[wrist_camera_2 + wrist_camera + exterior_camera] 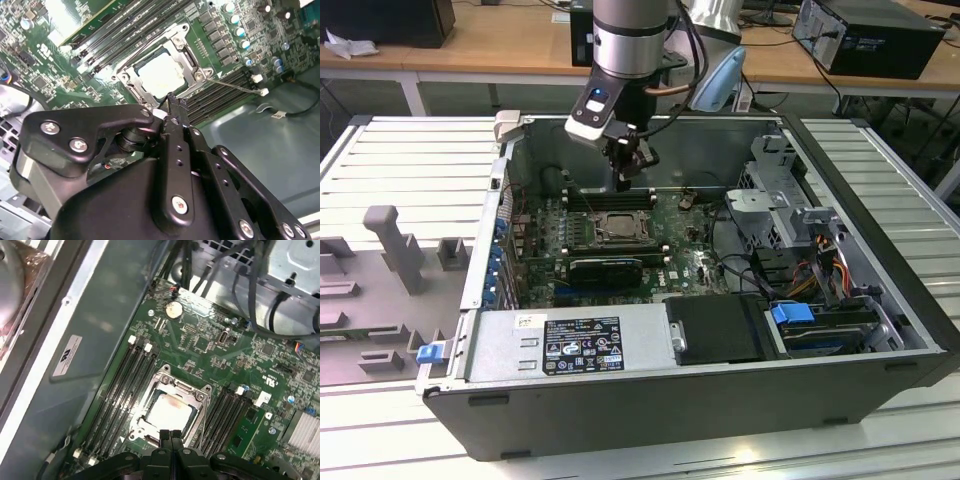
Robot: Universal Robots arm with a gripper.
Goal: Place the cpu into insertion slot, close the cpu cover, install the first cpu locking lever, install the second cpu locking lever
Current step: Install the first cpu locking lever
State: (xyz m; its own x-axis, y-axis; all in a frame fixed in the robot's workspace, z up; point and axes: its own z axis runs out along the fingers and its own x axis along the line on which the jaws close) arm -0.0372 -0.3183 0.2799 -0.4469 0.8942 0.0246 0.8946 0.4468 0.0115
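Over one cpu cover (182,386) edge | jaws together | cpu (169,412) glare-washed in window | edge partly hidden by jaws

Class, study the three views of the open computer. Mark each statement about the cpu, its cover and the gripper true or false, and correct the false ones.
1. The cpu shows through the window of the cpu cover, which lies flat over it. True.
2. The gripper holds the cpu in the air above the computer. False: the gripper is down at the cover's edge, and the cpu lies under the cover.
3. The gripper's fingers are spread wide apart. False: in the first wrist view they are closed together.
4. Long black memory slots run along two opposite sides of the cover. True.
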